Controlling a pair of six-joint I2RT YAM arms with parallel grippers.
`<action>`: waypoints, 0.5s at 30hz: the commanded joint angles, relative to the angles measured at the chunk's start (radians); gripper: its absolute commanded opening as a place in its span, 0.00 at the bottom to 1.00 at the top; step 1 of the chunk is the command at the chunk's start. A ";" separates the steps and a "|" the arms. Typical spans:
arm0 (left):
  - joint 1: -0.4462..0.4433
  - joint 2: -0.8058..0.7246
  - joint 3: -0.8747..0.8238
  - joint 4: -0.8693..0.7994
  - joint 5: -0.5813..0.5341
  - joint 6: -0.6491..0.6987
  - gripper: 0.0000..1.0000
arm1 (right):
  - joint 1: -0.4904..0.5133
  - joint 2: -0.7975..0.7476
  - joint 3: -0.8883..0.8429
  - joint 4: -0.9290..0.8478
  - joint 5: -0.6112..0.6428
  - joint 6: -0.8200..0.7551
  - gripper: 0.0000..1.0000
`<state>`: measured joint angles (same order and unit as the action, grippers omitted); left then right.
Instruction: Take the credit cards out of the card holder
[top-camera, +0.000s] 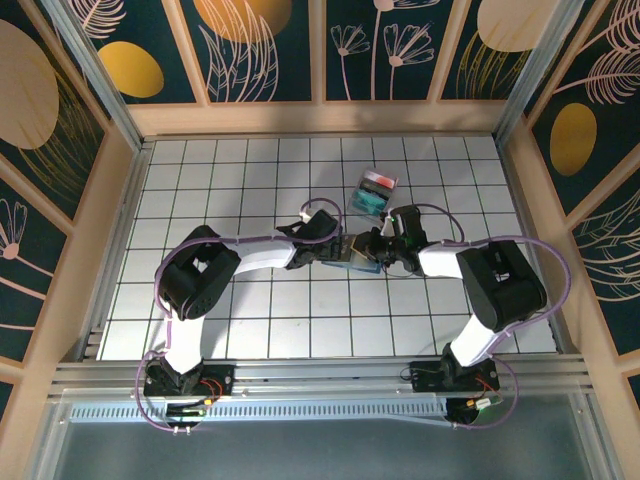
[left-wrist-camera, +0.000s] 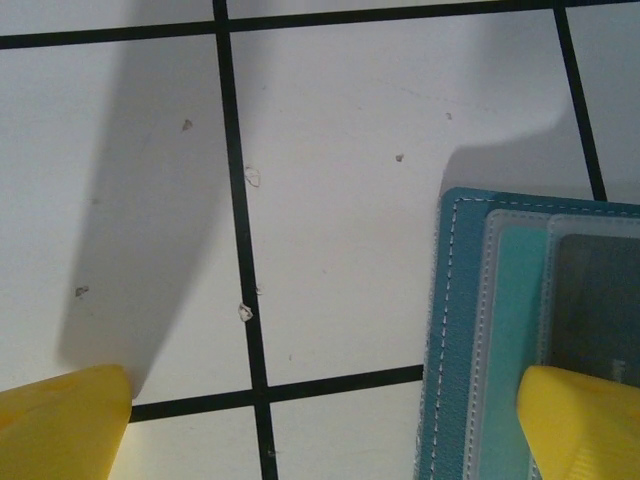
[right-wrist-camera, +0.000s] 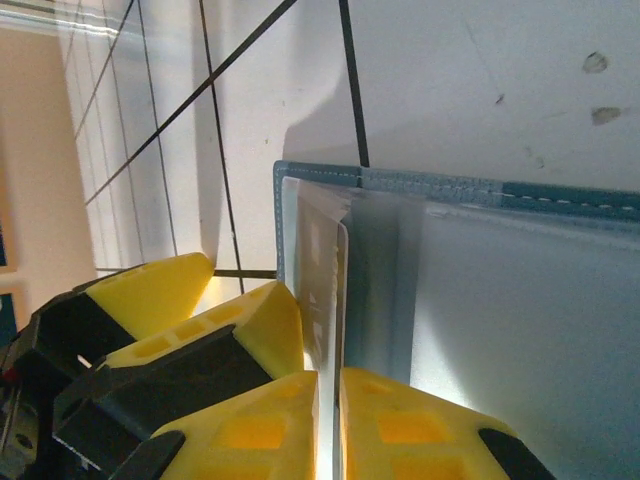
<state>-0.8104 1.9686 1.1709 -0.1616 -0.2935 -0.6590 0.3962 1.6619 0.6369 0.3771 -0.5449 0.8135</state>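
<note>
The slate-blue card holder (top-camera: 358, 260) lies open on the grid table between both arms. In the right wrist view its stitched edge (right-wrist-camera: 450, 185) runs across, and a thin pale credit card (right-wrist-camera: 328, 260) stands edge-on out of a pocket. My right gripper (right-wrist-camera: 330, 400) is shut on that card's near edge. My left gripper (left-wrist-camera: 320, 430) is open: one yellow finger (left-wrist-camera: 585, 420) rests on the card holder (left-wrist-camera: 470, 330), the other on bare table. A dark grey card (left-wrist-camera: 600, 300) sits in a clear pocket. One of the left gripper's fingers (right-wrist-camera: 255, 325) is beside the held card.
A clear tray (top-camera: 375, 190) with red and teal contents stands just beyond the card holder. Wooden walls (top-camera: 100, 230) fence the white grid table on three sides. Both arms (top-camera: 250, 255) meet near the centre.
</note>
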 joint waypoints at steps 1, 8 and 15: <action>0.002 0.058 -0.022 -0.111 0.009 0.004 0.99 | 0.012 0.036 -0.020 0.106 -0.059 0.042 0.14; 0.002 0.056 -0.024 -0.109 0.015 -0.005 0.99 | 0.013 0.057 -0.020 0.137 -0.069 0.045 0.14; 0.002 0.061 -0.020 -0.111 0.021 -0.009 0.99 | 0.013 0.067 -0.022 0.160 -0.075 0.050 0.09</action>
<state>-0.8024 1.9701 1.1709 -0.1619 -0.3119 -0.6712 0.3962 1.7054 0.6231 0.4774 -0.5777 0.8516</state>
